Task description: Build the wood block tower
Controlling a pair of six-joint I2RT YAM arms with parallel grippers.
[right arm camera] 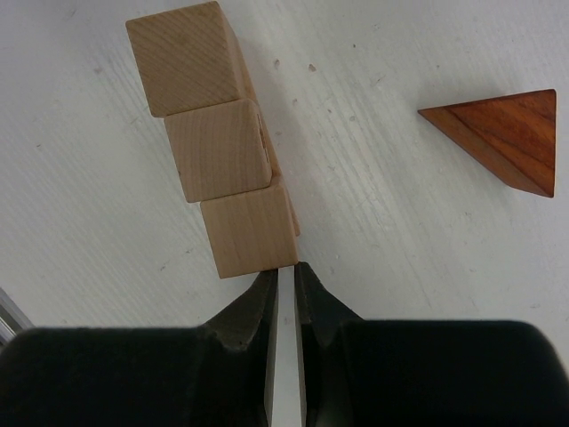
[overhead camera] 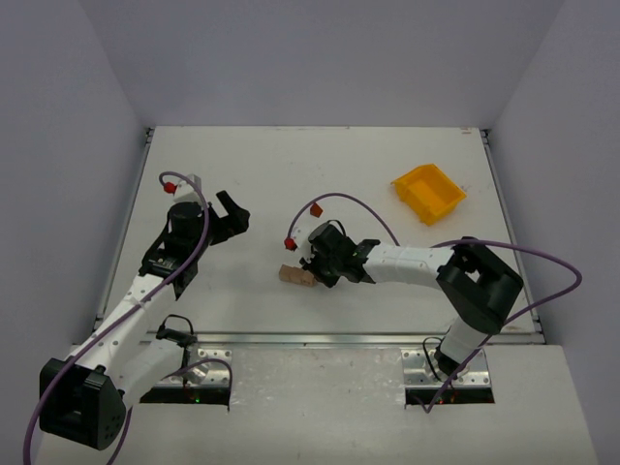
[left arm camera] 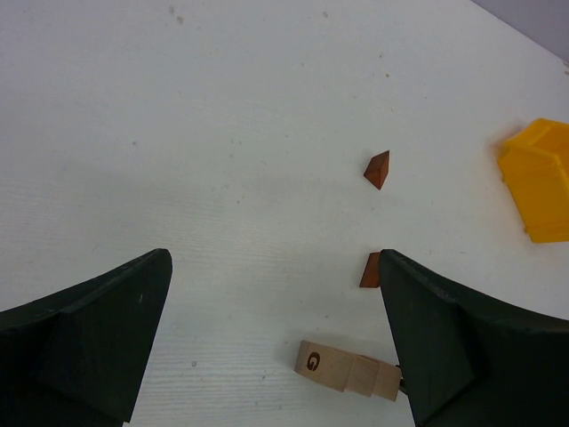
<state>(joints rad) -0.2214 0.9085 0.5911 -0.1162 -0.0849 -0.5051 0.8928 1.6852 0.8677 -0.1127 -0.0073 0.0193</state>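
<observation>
Three pale tan wooden cubes point(right arm camera: 218, 147) lie end to end in a row on the white table, also in the top view point(overhead camera: 297, 276) and the left wrist view point(left arm camera: 347, 366), where the end cube bears a letter G. A pale tan piece peeks from under the row. My right gripper point(right arm camera: 285, 271) is shut to a thin slit with nothing between its tips, which touch the nearest cube's end. A reddish-brown wedge point(right arm camera: 500, 133) lies apart to the right. Two such wedges point(left arm camera: 378, 169) point(left arm camera: 370, 269) show in the left wrist view. My left gripper point(left arm camera: 274, 258) is open and empty, left of the blocks point(overhead camera: 231, 215).
A yellow plastic bin point(overhead camera: 427, 192) stands at the back right, also in the left wrist view point(left arm camera: 540, 182). Purple cables loop over both arms. The table's metal front edge point(overhead camera: 320, 339) runs just in front of the blocks.
</observation>
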